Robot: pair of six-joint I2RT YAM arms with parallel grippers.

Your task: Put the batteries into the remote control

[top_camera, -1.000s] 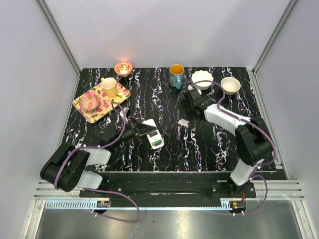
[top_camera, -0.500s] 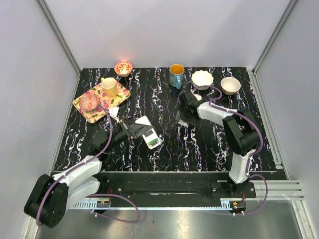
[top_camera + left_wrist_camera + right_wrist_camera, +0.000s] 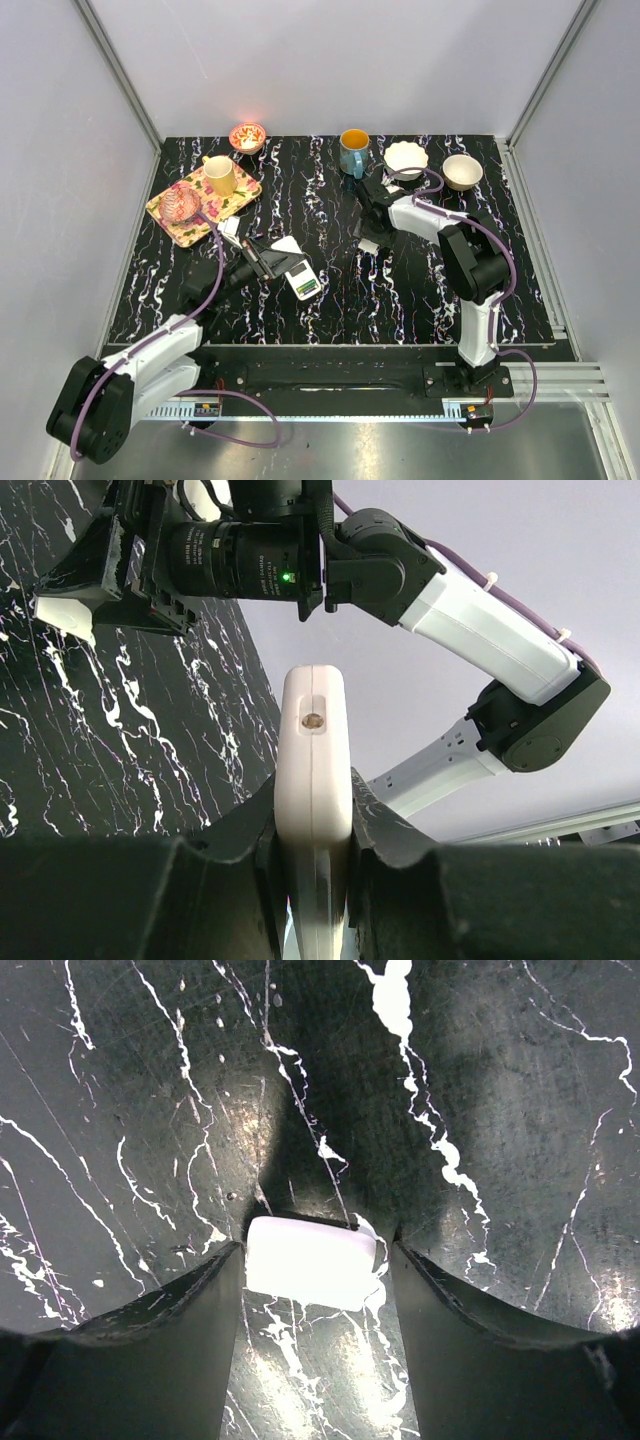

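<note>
L gripper (image 3: 313, 815) was clamped tight on remote (image 3: 312, 735), just left of centre of table (image 3: 400, 310), toward near edge. Green patch (image 3: 314, 287) at remote's near end was poss. a seated battery; too small to tell. No loose batteries made out.

Farther in, abt table centre, R gripper (image 3: 318, 1256) hung low, fingers apart, astride small white piece (image 3: 310, 1263) lying flat, prob. the cover; not yet gripped.

Judged: loading maybe done or part-done; cover left to fit.
</note>
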